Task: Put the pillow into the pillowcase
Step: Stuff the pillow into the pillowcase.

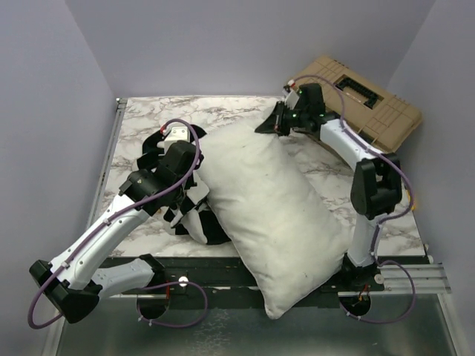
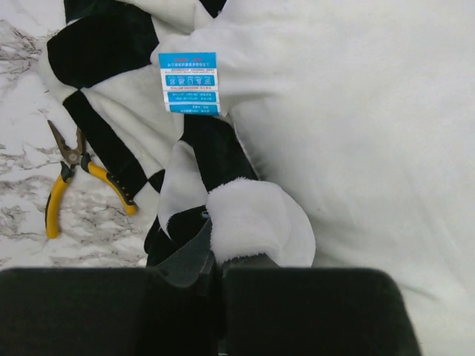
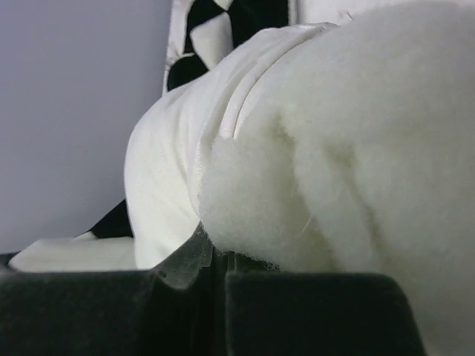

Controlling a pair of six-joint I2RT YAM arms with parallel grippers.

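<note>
The pillow (image 1: 271, 208) lies slantwise across the marble table, its near end hanging over the front edge. The checked pillowcase (image 1: 194, 219) is bunched against the pillow's left side, under my left arm. My left gripper (image 1: 187, 194) is shut on a fold of the pillowcase (image 2: 252, 222), which carries a blue label (image 2: 189, 81) and lies against the pillow (image 2: 371, 133). My right gripper (image 1: 266, 126) is at the pillow's far corner. In the right wrist view its jaws (image 3: 219, 256) are shut on that corner of the pillow (image 3: 334, 148). A bit of pillowcase (image 3: 223, 30) shows beyond it.
A tan toolbox (image 1: 364, 104) sits at the back right, close behind my right arm. Yellow-handled pliers (image 2: 67, 185) lie on the marble left of the pillowcase. Grey walls close in the table on the left, back and right.
</note>
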